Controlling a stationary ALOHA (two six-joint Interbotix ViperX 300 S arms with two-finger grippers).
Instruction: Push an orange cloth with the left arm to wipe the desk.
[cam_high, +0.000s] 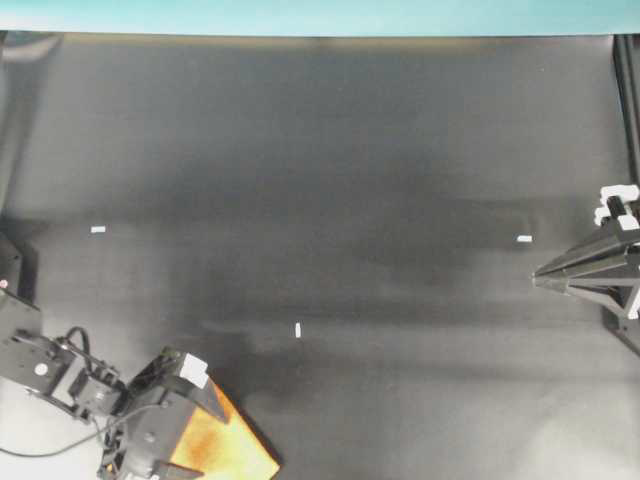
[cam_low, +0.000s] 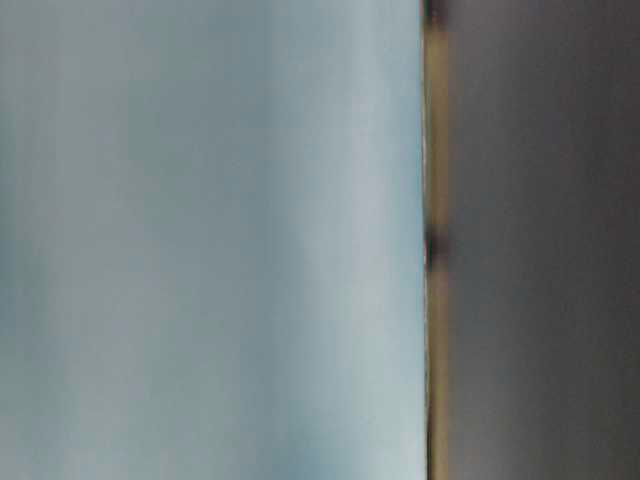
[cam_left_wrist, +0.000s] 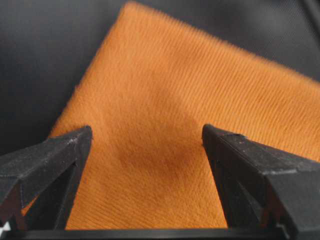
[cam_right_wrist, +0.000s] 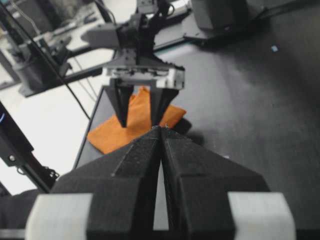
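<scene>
Black matte desk (cam_high: 330, 150): fills nearly the whole overhead view, with a teal strip (cam_high: 320, 15) along the top edge of the frame.
Small white tape marks (cam_high: 298, 330): a few scattered on the desk; one left of centre, one near lower centre, one at the right close to the right arm. None touches the cloth.
Table-level view: blurred into a pale blue-grey field on the left and a dark band on the right; nothing can be made out in it.
Way across the desk: no object lies on the black surface between the cloth and the far edge or the right side.
Folded orange-yellow microfibre cloth (cam_high: 225, 445): lower left of the overhead view, flat on the desk near its bottom edge, set diagonally with one corner pointing up-left. Fine ribbed nap, a darker shaded patch in the middle; partly hidden by the left arm.
Slim black jointed left arm (cam_high: 60, 375): enters from the lower left, loose black cable trailing beneath.
Left gripper (cam_left_wrist: 147, 145): released, black fingers spread wide over the cloth, orange fabric between them, nothing clasped.
Right gripper (cam_right_wrist: 160, 131): at the right edge of the overhead view, well apart from the cloth, clenched tip to tip on nothing.
</scene>
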